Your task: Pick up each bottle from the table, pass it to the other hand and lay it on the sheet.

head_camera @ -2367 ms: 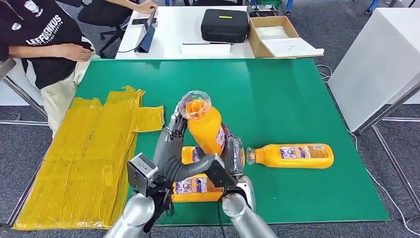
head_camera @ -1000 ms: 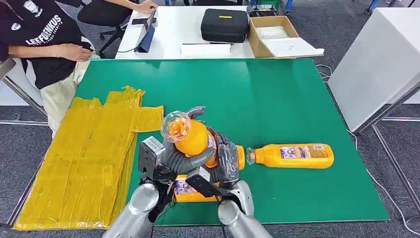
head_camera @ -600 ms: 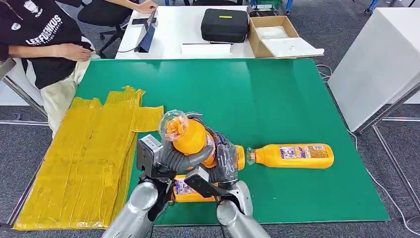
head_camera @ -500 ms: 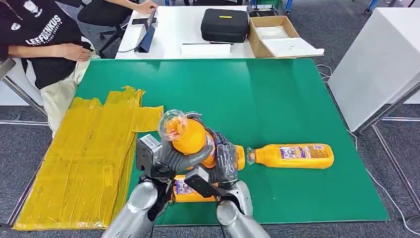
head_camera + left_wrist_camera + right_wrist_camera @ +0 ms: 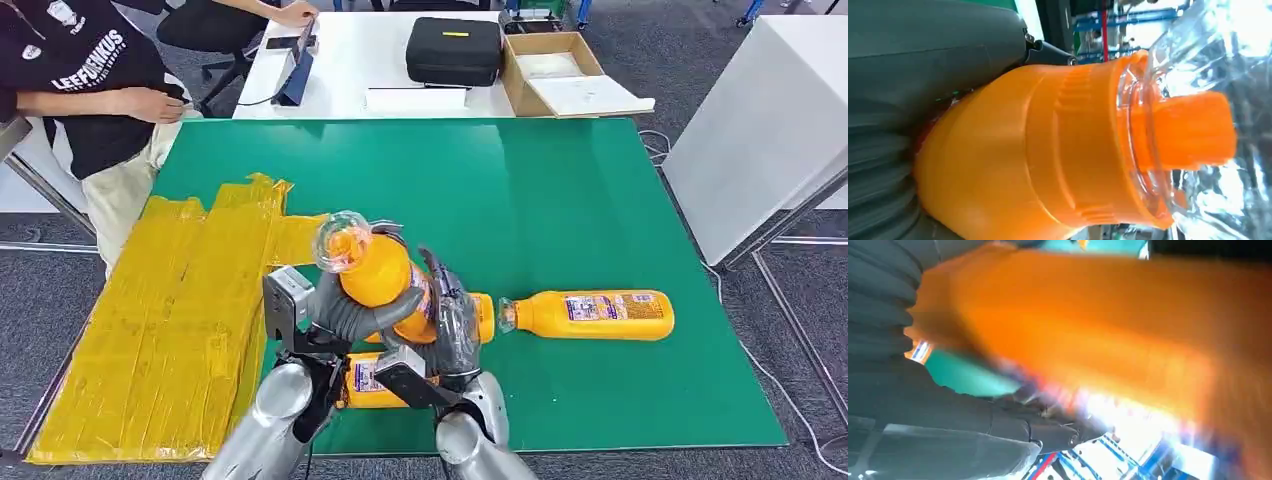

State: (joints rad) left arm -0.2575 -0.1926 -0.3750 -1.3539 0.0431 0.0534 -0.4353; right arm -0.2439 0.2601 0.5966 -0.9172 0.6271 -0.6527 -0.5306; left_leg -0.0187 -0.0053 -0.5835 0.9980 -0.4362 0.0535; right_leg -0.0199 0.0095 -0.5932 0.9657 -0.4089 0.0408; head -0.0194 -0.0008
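The orange plastic bottle with a clear domed cap [image 5: 375, 268] is up off the desk, held between both hands over the near middle of the green desk top [image 5: 560, 200]. Its long axis tilts, cap end up and leaning toward the robot's left, base down toward the right hand. The left hand [image 5: 345, 310] wraps its grey fingers [image 5: 395, 312] around the bottle's upper body from the left side; the left wrist view shows that grasp close behind the shoulder of the bottle. The right hand [image 5: 450, 315] lies against the bottle's right flank, its dark fingers [image 5: 432, 272] raised alongside it; whether they are clenched on it or just touching I cannot tell, and the right wrist view is too blurred to settle it.

The crumpled yellow plastic sheet [image 5: 160, 320] lies to the robot's left, just beside the left arm, so the left hand is the nearer one for laying the bottle down, I'd say.

Three more orange bottles lie flat on the desk: one [image 5: 590, 314] to the right, cap pointing toward the hands, the other two under the hands and wrists.
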